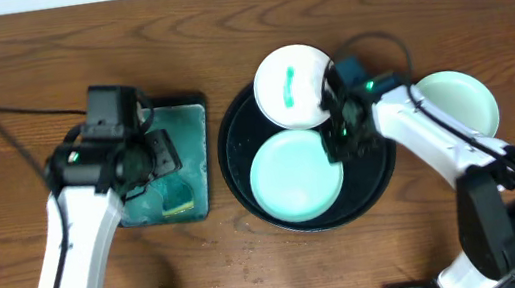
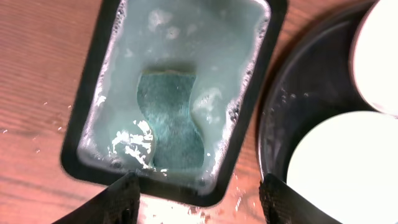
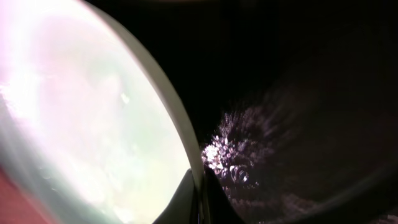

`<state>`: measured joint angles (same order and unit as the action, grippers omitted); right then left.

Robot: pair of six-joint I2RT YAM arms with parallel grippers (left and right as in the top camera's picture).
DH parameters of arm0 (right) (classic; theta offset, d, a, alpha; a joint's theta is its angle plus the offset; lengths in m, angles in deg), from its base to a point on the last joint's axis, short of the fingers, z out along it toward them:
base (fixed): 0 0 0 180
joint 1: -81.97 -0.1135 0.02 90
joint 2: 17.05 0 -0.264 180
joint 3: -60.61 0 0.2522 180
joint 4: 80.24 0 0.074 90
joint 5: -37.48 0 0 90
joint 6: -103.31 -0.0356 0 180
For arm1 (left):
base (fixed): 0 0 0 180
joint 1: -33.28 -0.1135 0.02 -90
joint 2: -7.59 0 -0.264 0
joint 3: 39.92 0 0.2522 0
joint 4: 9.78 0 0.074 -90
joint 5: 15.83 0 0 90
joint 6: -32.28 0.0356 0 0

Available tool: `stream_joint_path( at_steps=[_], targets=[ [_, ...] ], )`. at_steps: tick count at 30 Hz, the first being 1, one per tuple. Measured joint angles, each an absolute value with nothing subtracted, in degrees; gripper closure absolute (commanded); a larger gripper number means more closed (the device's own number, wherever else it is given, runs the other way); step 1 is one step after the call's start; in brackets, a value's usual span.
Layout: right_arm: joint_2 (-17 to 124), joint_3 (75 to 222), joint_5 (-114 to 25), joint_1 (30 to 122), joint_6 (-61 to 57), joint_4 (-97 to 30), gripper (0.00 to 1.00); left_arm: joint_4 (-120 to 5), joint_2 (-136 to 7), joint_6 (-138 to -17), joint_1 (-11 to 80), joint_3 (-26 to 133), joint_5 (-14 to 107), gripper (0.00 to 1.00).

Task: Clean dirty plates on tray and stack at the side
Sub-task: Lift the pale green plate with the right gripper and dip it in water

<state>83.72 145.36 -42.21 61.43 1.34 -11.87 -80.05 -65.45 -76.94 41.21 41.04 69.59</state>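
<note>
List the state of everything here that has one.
Large round glossy black tray, carrying two plates.
Teal-smeared round white plate, dirty, on tray's rim.
Plain round white plate, clean-looking, flat in tray.
Second plain white plate, on table, off tray.
Teal sponge, in rectangular black tray's soapy water.
Left tool, open, empty.
Right tool, shut, apparently on tray's plain plate.

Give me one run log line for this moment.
left gripper: open above sponge in wash tray | right gripper: shut on rim of plain plate | smeared plate: on round tray | third plate: on table
</note>
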Motion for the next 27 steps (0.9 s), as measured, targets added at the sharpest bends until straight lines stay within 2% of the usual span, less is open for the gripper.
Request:
stream_joint_path(
  at_steps=[3,7,10,12,17,22,27],
  targets=[
    [81.9,153.6,-42.9,61.4,1.4,-10.6,0.99,-82.2,-61.2,-76.9,41.2,41.0,69.6,0.32],
    [80.0,159.6,-43.6,58.7,1.4,-17.6,0.99,-85.1,-56.6,-76.9,41.2,41.0,69.5,0.31],
    [80.0,160.2,-44.0,54.2,1.4,-25.6,0.99,-87.4,-54.2,-76.9,41.2,41.0,69.5,0.30],
    [80.8,160.2,-44.9,50.7,1.4,-30.8,0.99,-88.4,-53.3,-76.9,41.2,41.0,69.6,0.25],
    [86.3,160.3,-50.0,42.2,1.5,-43.1,0.99,-89.3,-53.1,-76.8,41.2,41.0,69.5,0.19],
    [93.3,160.1,-58.9,36.6,4.4,-49.2,0.99,-89.3,-53.1,-76.9,41.2,41.0,69.5,0.18],
    [93.3,159.9,-66.8,33.5,9.4,-51.5,0.99,-89.3,-53.1,-76.9,41.2,41.0,69.6,0.18]
  ],
)
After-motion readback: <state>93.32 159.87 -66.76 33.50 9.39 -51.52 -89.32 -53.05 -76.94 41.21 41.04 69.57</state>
